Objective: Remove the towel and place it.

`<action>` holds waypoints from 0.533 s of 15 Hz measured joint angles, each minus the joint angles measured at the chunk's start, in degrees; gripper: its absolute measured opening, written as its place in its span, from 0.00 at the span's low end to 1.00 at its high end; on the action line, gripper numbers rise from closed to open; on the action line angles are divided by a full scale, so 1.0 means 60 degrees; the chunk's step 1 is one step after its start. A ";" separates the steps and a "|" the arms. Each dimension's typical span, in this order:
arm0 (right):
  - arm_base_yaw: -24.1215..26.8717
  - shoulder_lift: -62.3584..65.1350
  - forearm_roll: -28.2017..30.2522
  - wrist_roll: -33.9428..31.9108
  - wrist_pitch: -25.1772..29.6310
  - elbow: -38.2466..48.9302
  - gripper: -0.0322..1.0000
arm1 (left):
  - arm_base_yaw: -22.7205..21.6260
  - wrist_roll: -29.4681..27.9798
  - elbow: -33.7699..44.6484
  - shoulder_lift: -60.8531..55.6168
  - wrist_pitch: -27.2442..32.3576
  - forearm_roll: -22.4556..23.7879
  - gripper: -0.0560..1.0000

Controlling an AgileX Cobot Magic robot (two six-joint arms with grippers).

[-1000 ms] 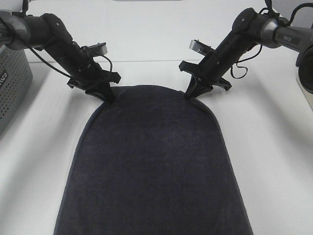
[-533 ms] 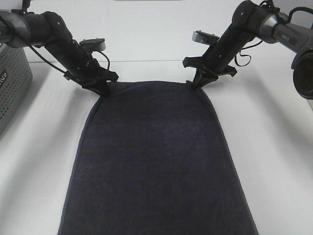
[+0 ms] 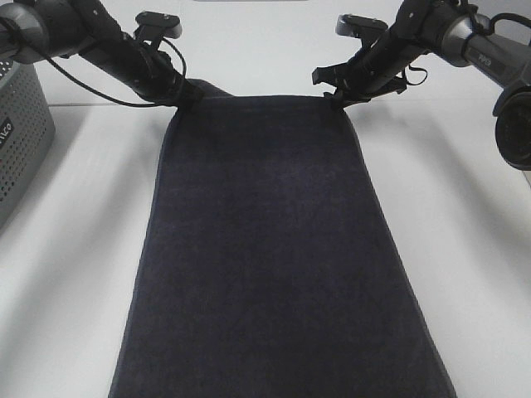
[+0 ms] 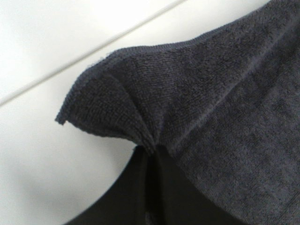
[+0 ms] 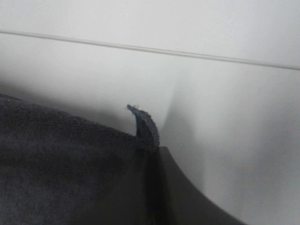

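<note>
The dark charcoal towel (image 3: 274,249) lies stretched out long on the white table, from the far middle down to the near edge of the exterior view. My left gripper (image 3: 184,95) is shut on its far left corner. In the left wrist view the corner (image 4: 112,108) bunches up out of the closed fingers (image 4: 145,187). My right gripper (image 3: 335,97) is shut on the far right corner. In the right wrist view a small tip of cloth (image 5: 145,124) sticks out above the closed fingers (image 5: 154,187). The far hem is pulled straight between both grippers. No white tag shows.
A grey perforated plastic basket (image 3: 21,141) stands at the left edge of the table. A dark round joint of my right arm shows at the right edge. The table (image 3: 75,265) runs white on both sides of the towel, with a seam line across the far side.
Both grippers have moved away from the camera, pulling the towel's far edge with them. The rounded far edge is now drawn straight and the cloth lies longer and flatter.
</note>
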State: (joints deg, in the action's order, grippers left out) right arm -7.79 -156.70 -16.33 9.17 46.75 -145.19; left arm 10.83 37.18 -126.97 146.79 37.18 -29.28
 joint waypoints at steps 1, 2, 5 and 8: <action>0.0000 -0.0010 0.0095 -0.0057 -0.0162 0.0000 0.06 | 0.0000 0.0191 0.0000 0.0010 -0.0191 -0.0162 0.06; 0.0000 -0.0010 0.0181 -0.0134 -0.0458 0.0000 0.06 | 0.0000 0.0563 0.0000 0.0029 -0.0544 -0.0525 0.06; 0.0000 -0.0010 0.0181 -0.0143 -0.1432 0.0000 0.06 | 0.0000 0.1623 0.0000 0.0172 -0.1366 -0.1146 0.06; 0.0000 -0.0019 0.0153 -0.0143 -0.1977 0.0000 0.06 | 0.0000 0.2397 0.0000 0.0411 -0.2015 -0.1404 0.06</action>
State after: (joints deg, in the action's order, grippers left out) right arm -7.79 -156.82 -15.41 8.31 34.89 -145.19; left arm 10.83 51.57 -126.97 149.26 25.10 -37.70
